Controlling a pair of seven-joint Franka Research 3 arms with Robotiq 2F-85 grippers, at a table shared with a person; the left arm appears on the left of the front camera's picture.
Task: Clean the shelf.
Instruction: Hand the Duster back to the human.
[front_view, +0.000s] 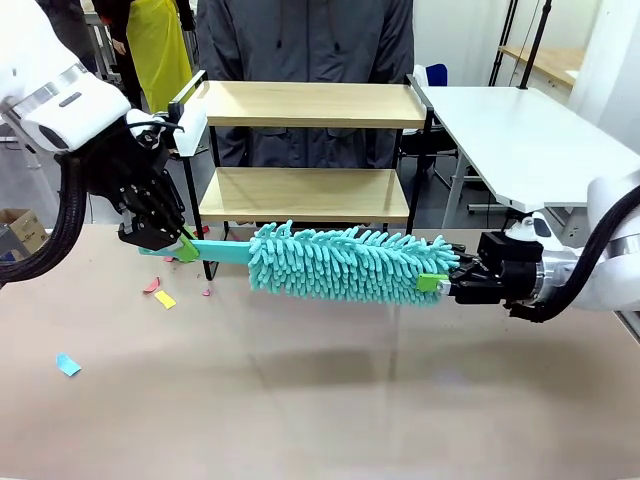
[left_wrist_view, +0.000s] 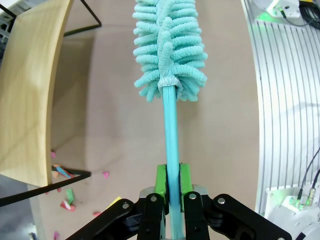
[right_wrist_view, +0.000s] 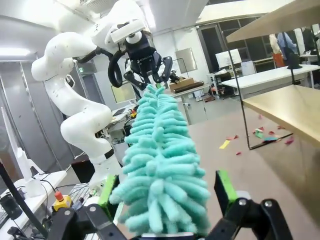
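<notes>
The table (front_view: 320, 400) spreads wide and brown across the front view, and at its far edge stands the shelf (front_view: 305, 105), two pale boards in a thin black frame, a person (front_view: 300, 40) right behind it. Both boards look bare from here.

In front of the shelf, stretched level above the table, is the duster (front_view: 345, 262), fluffy teal head and a slim teal handle. The left gripper (front_view: 183, 243) has its jaws clamped tight on the handle; the left wrist view shows the green pads (left_wrist_view: 160, 180) pressing the stick from both sides. That is the giving grip, I'd say, the one that will let go.

Over at the fluffy end, the right gripper (front_view: 440, 280) has its jaws spread wide on either side of the head's tip. In its own wrist view the fibres sit between the fingers (right_wrist_view: 226, 190), and it's hard to tell whether they really touch. It reads as a handover, not a firm hold.

Smallest of all: paper scraps (front_view: 160, 292), pink, yellow and blue, are scattered on the table near the shelf's left foot. My guess is the right gripper has to close on the duster's head next.
</notes>
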